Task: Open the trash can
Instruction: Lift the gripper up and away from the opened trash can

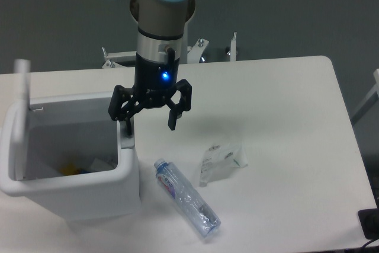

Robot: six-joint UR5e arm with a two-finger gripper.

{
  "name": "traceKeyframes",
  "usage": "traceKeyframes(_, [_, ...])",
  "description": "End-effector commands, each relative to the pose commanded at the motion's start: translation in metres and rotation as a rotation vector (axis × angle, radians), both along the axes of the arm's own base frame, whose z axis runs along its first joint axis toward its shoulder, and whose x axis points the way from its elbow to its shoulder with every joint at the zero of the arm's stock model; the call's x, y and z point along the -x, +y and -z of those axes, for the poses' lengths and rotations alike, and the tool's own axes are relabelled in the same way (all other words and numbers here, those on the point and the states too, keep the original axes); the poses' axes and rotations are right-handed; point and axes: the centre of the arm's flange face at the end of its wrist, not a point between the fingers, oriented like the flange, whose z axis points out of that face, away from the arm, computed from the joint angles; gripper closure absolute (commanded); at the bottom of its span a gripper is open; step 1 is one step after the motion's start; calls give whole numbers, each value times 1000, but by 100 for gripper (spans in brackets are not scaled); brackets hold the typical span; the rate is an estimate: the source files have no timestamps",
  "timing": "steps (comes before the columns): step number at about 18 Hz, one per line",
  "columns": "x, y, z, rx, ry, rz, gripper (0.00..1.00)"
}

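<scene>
Camera view shows me the table (284, 87) first, then the trash can (71, 188) at eight o'clock, its lid (22, 87) standing upright along the far left edge, the inside exposed with scraps at the bottom. I judge the opening done. My gripper (151, 124) hangs at the can's two o'clock corner, fingers spread wide, holding nothing. At five o'clock lies a plastic bottle (186, 198), a clear wrapper (222, 161) beside it. Next I'd lift straight clear.
</scene>
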Motion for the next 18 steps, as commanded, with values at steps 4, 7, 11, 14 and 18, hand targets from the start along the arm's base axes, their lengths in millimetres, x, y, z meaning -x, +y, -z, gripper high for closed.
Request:
traceKeyframes(4, [25,-3,-53,-64,115,13,0])
traceKeyframes(7, [80,-32,-58,-59,154,-51,0])
traceKeyframes(11, [133,-72,-53,-23,207,-71,0])
traceKeyframes(14, [152,-91,-36,50,307,96,0])
traceKeyframes(18, [165,-122,8,275,410,270,0])
